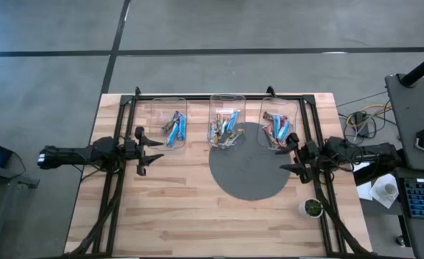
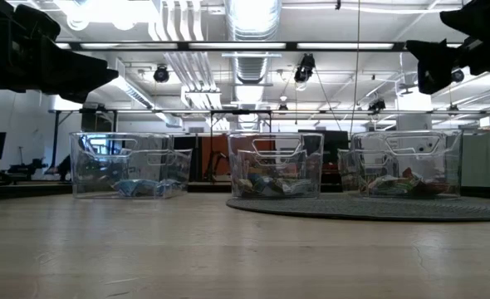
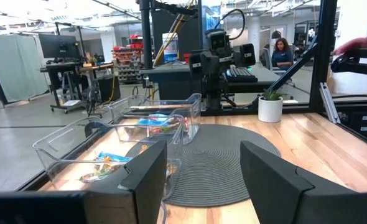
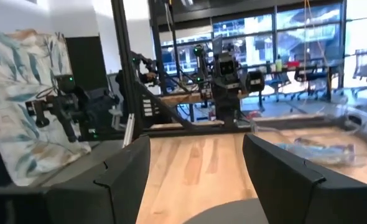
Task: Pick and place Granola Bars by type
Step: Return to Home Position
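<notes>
The granola bars lie in three clear bins along the table's far side. Blue and brown ones share the left bin, a mixed lot the middle bin, and red-brown and blue ones the right bin. My left gripper hangs open above the table's left side, level, pointing toward the right edge, clear of the left bin. My right gripper hangs open at the right side, pointing toward the left edge, just near of the right bin. Neither has anything between its fingers.
A dark round mat covers the table's middle and reaches under the middle and right bins. A small potted plant stands near the right front corner. Black frame rails run along both sides. A person sits beyond the table.
</notes>
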Tool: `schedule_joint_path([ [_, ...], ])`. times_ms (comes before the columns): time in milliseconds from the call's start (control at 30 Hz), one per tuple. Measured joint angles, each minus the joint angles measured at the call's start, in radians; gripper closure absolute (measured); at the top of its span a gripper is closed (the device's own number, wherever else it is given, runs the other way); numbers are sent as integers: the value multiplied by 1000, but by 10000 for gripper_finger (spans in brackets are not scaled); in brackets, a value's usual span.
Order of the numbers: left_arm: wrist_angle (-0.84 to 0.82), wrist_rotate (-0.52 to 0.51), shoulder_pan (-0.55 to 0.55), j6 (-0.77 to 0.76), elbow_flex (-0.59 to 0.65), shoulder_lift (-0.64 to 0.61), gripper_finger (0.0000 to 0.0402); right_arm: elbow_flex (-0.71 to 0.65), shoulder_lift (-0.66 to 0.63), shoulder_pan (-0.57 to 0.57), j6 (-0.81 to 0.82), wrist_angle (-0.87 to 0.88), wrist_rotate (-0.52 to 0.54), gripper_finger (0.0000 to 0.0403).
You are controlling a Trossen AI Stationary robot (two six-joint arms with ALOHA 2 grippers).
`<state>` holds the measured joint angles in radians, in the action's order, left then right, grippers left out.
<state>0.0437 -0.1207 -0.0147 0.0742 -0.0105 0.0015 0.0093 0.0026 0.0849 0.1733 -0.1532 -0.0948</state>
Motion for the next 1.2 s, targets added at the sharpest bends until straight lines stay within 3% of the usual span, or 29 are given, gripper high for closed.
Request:
schedule_joint_path([
  [1200, 0, 0, 0, 0, 0, 0, 216, 0, 7, 0, -8, 0, 1, 151],
])
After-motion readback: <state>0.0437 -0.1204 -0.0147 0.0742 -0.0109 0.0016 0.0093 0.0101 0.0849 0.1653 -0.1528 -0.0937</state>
